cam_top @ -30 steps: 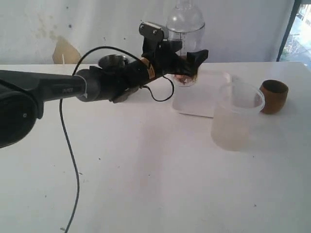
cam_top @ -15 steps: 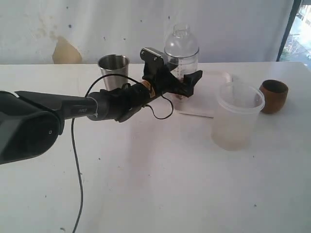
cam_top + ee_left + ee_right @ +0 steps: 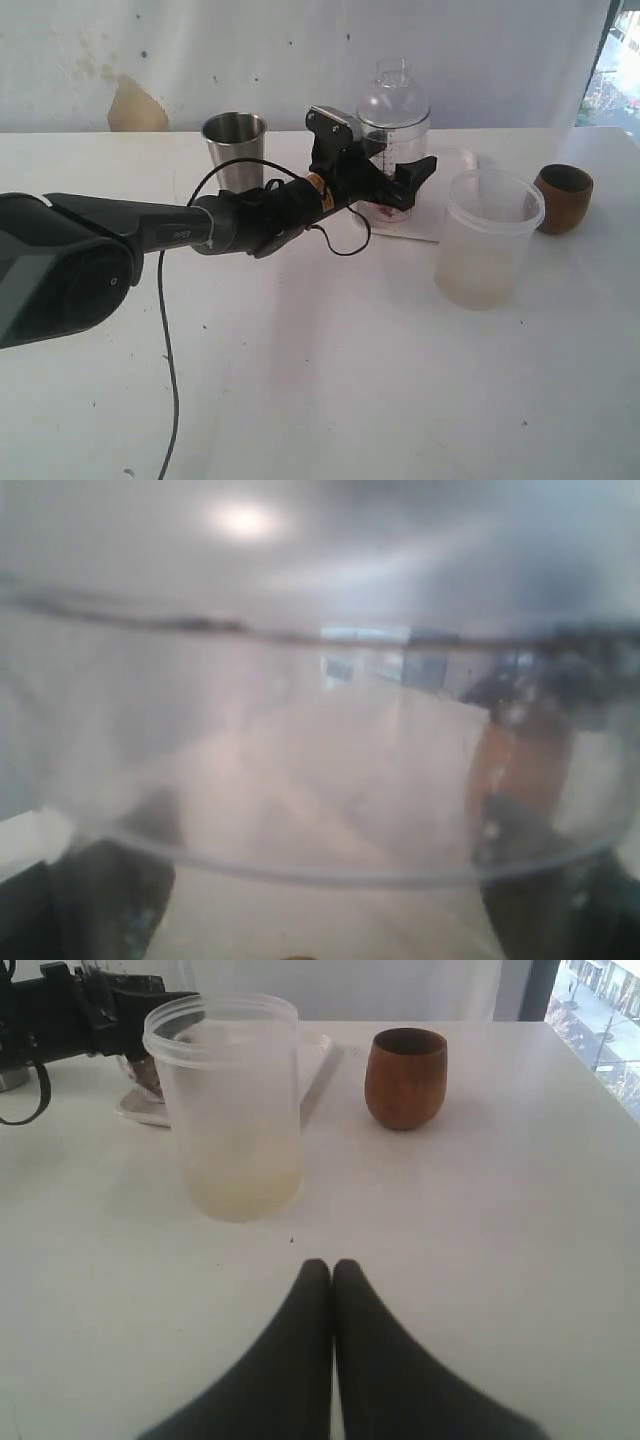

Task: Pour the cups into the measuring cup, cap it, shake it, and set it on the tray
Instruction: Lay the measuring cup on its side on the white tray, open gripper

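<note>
Filling left wrist view, blurred measuring cup (image 3: 300,780) clamped in left tool (image 3: 402,183); right tool (image 3: 332,1272) together.

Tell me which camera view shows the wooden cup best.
The right wrist view: the wooden cup stands close, whole and unobstructed, its open mouth visible. The exterior view shows it small at the far right. The left wrist view shows only blurred clear plastic, no recognisable cup.

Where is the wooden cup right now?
In the exterior view, the wooden cup stands upright at the far right of the table, just right of the frosted container, not touching it.
</note>
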Robot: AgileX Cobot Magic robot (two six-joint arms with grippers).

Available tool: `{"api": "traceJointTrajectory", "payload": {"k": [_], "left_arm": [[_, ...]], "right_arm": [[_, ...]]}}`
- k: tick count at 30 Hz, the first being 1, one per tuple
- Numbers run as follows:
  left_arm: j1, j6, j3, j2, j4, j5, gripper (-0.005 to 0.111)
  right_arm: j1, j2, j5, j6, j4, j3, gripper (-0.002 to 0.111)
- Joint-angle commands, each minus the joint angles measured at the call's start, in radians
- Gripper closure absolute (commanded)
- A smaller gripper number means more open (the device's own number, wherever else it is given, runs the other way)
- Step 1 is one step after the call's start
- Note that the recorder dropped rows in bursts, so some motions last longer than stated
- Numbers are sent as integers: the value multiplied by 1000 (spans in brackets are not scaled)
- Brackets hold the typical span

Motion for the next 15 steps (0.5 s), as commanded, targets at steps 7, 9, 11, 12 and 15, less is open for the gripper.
{"api": "traceJointTrajectory", "payload": {"k": [7,9,11,12,15], "left_arm": [[0,-27,-12,-11,60,-39,107],[0,-27,-12,-11,60,-33,107],[0,-22,-12,-11,60,-2,107],[0,-22,-12,-11,62,8,107],[0,-16,-12,-11,78,37,93]], "right_arm": [[-2,-3,-9,4,-6,3,108],[-2,-3,-9,4,-6,3,108],[-2,-3,-9,4,-6,3,108],[-2,-3,-9,4,-6,3,108],[-2,-3,-9,4,-6,3,108]]}}
